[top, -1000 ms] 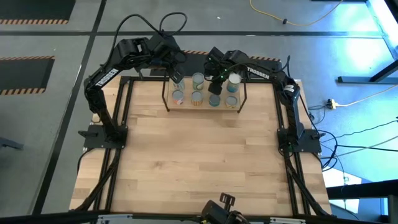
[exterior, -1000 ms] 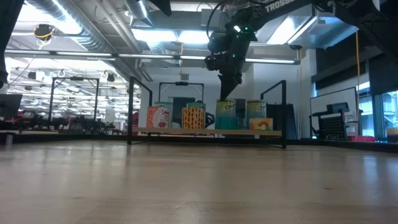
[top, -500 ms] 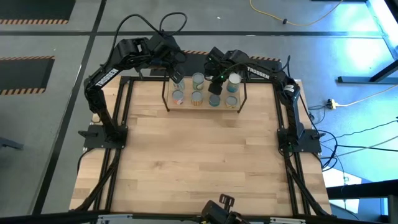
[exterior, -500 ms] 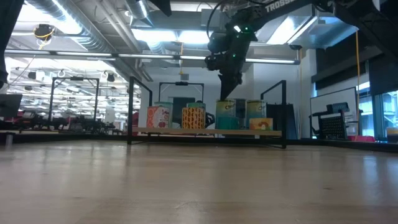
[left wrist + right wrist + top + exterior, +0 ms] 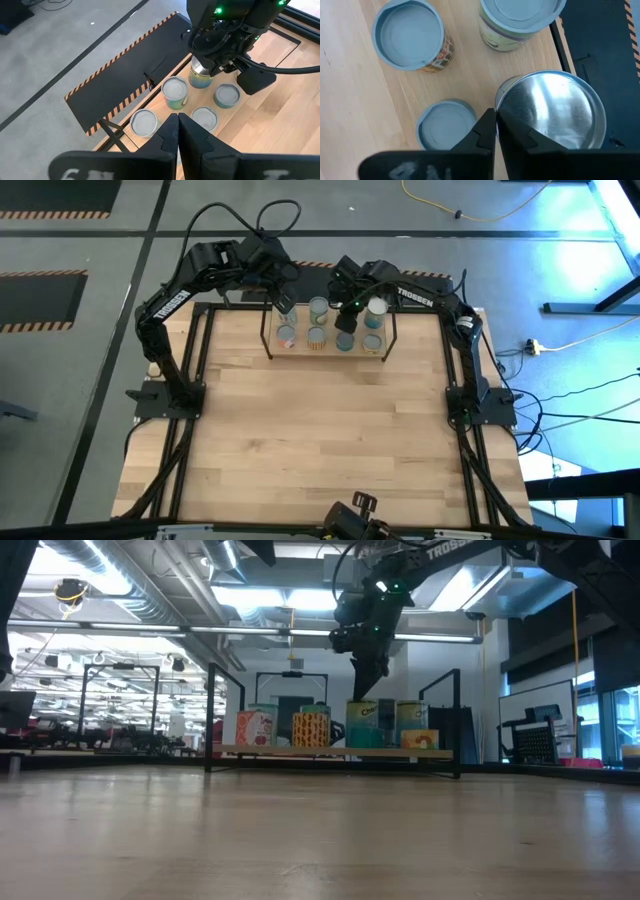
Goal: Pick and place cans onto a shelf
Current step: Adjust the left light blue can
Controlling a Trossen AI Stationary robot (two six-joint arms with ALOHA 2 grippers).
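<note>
Hovering over the wire-framed wooden shelf [image 5: 330, 346], right gripper [image 5: 495, 131] fingers pressed together, grasping nothing, shiny round-topped metal can [image 5: 555, 112] just beside, left gripper [image 5: 177, 131] clenched, empty.

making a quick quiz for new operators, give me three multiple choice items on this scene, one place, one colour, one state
1. Where do the cans stand? A on the shelf; B on the bare tabletop; C on the floor.
2. The top of the can next to the right gripper is: A red; B shiny silver; C black.
3. The left gripper is: A wide open; B holding a can; C shut and empty.
A: the high view shows them there. B: the right wrist view shows bright metal. C: its fingers meet, nothing between.
</note>
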